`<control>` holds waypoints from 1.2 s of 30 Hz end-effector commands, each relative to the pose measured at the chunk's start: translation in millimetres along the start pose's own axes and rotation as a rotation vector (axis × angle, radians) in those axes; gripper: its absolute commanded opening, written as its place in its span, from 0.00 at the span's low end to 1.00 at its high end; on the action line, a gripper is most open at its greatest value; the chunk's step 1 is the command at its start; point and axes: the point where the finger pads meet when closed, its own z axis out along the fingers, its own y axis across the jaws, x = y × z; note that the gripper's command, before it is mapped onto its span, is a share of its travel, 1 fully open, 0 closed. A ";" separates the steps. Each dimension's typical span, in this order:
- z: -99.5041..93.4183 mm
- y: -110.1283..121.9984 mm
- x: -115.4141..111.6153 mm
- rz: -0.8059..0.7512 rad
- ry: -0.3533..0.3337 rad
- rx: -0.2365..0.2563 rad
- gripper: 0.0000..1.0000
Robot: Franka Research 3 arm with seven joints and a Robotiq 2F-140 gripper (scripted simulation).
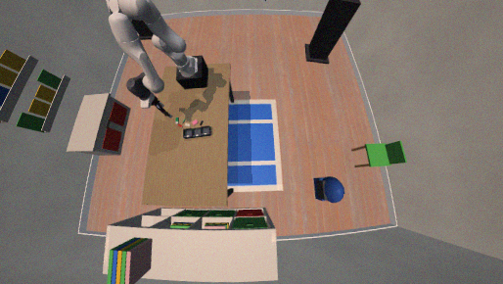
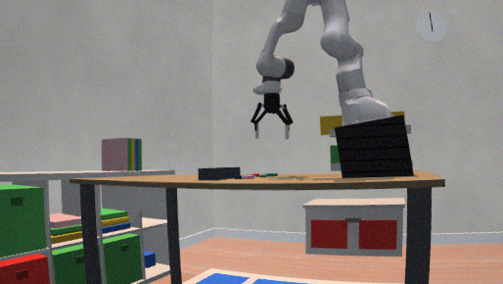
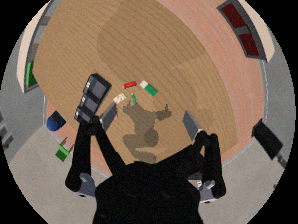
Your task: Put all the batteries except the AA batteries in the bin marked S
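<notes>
Mistaking an AA cell for another battery is the main risk, since the small red piece (image 3: pixel 130 84) and the green-and-white block (image 3: pixel 149 88) lie close together and unreadable beside the three-compartment bin row (image 1: pixel 197 132) (image 2: pixel 218 173) (image 3: pixel 93 98). The fingers (image 1: pixel 169 116) (image 2: pixel 272 136) stand wide and empty, above the surface (image 1: pixel 188 171) (image 2: pixel 313 180) (image 3: pixel 165 55), with open room away from the bins.

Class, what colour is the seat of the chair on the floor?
Green; the top view shows it best.
</notes>
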 end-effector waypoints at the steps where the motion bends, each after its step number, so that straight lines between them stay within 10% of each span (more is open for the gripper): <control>1: -0.1 0.0 0.1 0.000 0.000 0.000 1.00; 2: -0.1 0.0 0.1 0.000 0.000 0.000 1.00; 3: -8.4 -0.2 -0.2 0.000 0.000 0.000 0.05; 7: -36.4 -1.0 -0.9 0.000 0.000 0.000 0.05; 36: -30.9 -127.9 -85.8 -0.793 0.015 -0.033 0.05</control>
